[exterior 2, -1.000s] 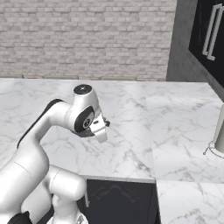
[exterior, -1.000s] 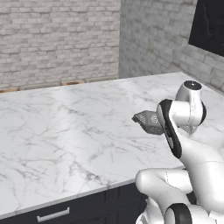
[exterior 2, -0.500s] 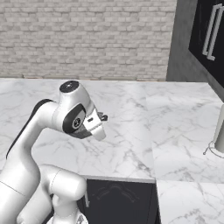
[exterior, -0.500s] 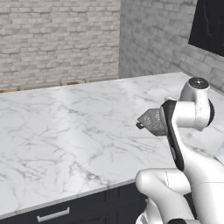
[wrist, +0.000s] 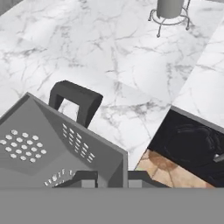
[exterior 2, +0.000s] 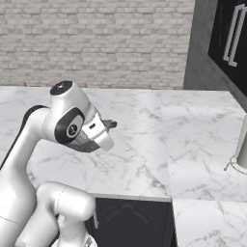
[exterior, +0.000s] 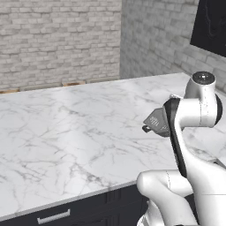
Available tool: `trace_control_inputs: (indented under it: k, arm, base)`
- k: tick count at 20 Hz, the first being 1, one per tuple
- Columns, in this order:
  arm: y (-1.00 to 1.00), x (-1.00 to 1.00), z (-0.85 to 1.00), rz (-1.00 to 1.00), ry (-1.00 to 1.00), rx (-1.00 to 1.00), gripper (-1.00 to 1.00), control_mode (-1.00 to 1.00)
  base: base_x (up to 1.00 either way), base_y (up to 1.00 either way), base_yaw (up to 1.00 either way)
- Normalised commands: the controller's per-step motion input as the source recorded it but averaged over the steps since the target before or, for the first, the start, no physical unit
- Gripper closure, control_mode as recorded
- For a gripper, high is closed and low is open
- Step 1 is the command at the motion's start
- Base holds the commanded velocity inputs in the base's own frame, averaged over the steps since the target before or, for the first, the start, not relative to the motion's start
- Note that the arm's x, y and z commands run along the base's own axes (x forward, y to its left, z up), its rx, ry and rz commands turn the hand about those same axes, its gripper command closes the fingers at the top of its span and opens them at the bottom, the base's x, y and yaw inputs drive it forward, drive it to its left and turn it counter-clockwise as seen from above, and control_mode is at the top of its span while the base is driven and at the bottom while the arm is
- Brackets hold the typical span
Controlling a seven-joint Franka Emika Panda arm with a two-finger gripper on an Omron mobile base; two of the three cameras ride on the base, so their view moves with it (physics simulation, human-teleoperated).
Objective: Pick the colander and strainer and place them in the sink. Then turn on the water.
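Since a second ago the arm has swung its wrist up and across, carrying the colander [wrist: 52, 148] higher above the counter [exterior: 75, 132]; from the left base view the elbow joint now sits higher and the dark bowl has slid towards the arm's forearm. The tool [wrist: 106, 178] is closed on the colander's rim, its two dark fingertips [wrist: 85, 178] pinching the near wall of the faceted grey bowl, whose clusters of holes and looped side handle are plain in the hand view. In the left base view the colander [exterior: 156, 122] peeks out from behind the white forearm, held in the air over the right end of the counter, near its front edge. In the right base view the tool [exterior 2: 108, 126] sticks out beside the wrist; I think the dark sliver under it is the colander, though it is mostly hidden there. A grey metal stand [wrist: 169, 13] with thin wire legs rests on the counter further off, and the same item [exterior 2: 241, 149] shows at the right edge of the counter. Below the front edge are dark cabinet fronts [exterior 2: 130, 222].
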Motion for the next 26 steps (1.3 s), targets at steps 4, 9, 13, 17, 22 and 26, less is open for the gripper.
trace_control_inputs:
  k: [4, 9, 13, 17, 22, 26]
  arm:
    - [-0.05, -0.33, 0.35, 0.00, 0.00, -0.07, 1.00, -1.00]
    - [-0.01, -0.39, 0.36, 0.00, 0.00, 0.05, 1.00, -1.00]
    - [0.00, -0.56, 0.26, -0.02, -0.03, 0.21, 1.00, -1.00]
    - [0.00, -0.50, 0.13, -0.06, -0.06, 0.26, 1.00, -1.00]
    - [0.04, -0.40, 0.25, -0.06, -0.22, 0.05, 1.00, -1.00]
    - [0.12, -0.45, 0.38, -0.05, -0.25, -0.03, 1.00, -1.00]
  base:
    - [0.00, 0.00, 0.00]
    - [0.00, 0.00, 0.00]
    - [0.00, 0.00, 0.00]
    - [0.00, 0.00, 0.00]
    - [0.00, 0.00, 0.00]
    - [0.00, 0.00, 0.00]
